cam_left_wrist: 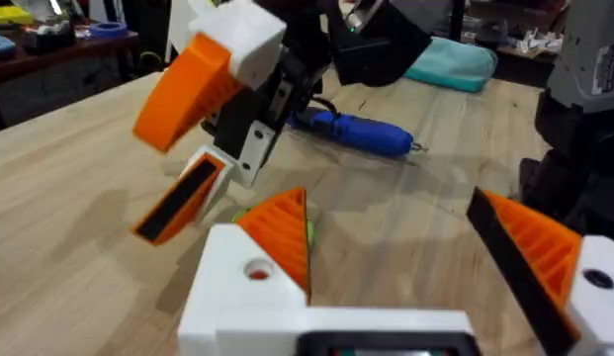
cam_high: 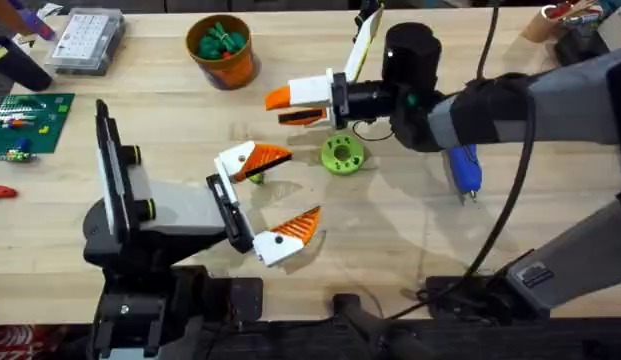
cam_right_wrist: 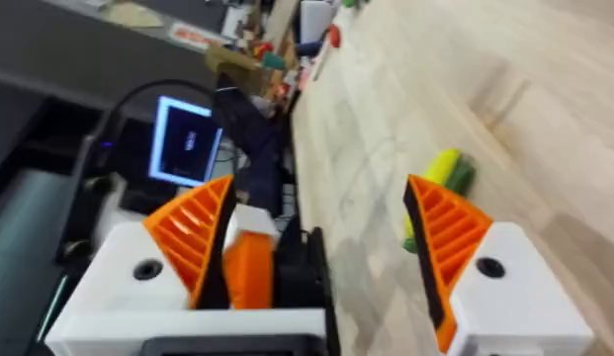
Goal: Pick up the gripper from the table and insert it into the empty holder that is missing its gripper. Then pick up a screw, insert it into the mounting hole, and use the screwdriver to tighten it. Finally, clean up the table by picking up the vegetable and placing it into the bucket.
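Note:
The holder [cam_high: 230, 212] is the black bracket on my left arm. The white-and-orange gripper [cam_high: 248, 160] sits in its far slot, and a striped orange finger [cam_high: 288, 235] sits in the near slot. My left gripper [cam_high: 302, 184] is open with nothing between its fingers. The mounting hole [cam_left_wrist: 257, 269] shows a reddish spot; a screw is out of view. A yellow-green vegetable [cam_high: 255, 177] lies on the table [cam_high: 390, 230] under the far finger. My right gripper [cam_high: 277, 109] hovers open just beyond. The blue screwdriver [cam_high: 463, 168] lies under my right arm. The orange bucket [cam_high: 235, 70] holds green pieces.
A flat green ring disc [cam_high: 342, 153] lies beside the right gripper. A clear parts box [cam_high: 85, 40] and a green circuit board [cam_high: 25, 120] sit at the far left. A white-yellow part sits on my right arm's wrist.

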You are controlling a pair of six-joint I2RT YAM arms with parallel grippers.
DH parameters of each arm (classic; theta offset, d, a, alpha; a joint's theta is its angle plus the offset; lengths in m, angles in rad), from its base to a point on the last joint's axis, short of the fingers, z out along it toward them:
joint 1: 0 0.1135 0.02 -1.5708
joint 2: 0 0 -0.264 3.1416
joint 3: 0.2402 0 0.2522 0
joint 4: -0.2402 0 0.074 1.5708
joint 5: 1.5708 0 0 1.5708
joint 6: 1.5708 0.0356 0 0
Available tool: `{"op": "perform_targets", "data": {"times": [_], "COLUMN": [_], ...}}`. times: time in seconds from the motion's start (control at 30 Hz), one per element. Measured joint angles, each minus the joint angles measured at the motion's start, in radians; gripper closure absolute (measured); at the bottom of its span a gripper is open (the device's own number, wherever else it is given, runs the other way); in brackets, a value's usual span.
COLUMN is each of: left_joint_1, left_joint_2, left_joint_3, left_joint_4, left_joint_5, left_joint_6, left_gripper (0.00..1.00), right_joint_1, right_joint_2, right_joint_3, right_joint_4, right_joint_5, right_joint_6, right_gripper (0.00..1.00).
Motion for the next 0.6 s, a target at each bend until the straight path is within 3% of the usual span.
{"op": "perform_targets", "data": {"times": [0.13, 0.23, 0.37, 0.4, 0.6], "left_joint_1": [0.000, 0.000, 0.000, 0.000, 0.000], "left_joint_2": [0.000, 0.000, 0.000, 0.000, 0.000], "left_joint_3": [0.000, 0.000, 0.000, 0.000, 0.000], "left_joint_4": [0.000, 0.000, 0.000, 0.000, 0.000], "left_joint_5": [0.002, 0.002, 0.002, 0.002, 0.002], "left_joint_6": [0.000, 0.000, 0.000, 0.000, 0.000], "left_gripper": [0.014, 0.014, 0.014, 0.014, 0.014], "right_joint_1": [-0.001, -0.013, -0.038, -0.058, -0.090], "right_joint_2": [0.000, 0.000, -0.001, -0.031, -0.199], "right_joint_3": [0.054, 0.162, 0.231, 0.262, 0.300], "right_joint_4": [-0.130, -0.253, -0.490, -0.761, -1.061], "right_joint_5": [0.012, 0.019, 0.044, 0.119, 0.285], "right_joint_6": [-0.085, -0.184, -0.296, -0.410, -0.636], "right_gripper": [0.004, 0.006, 0.004, 0.004, 0.004]}}
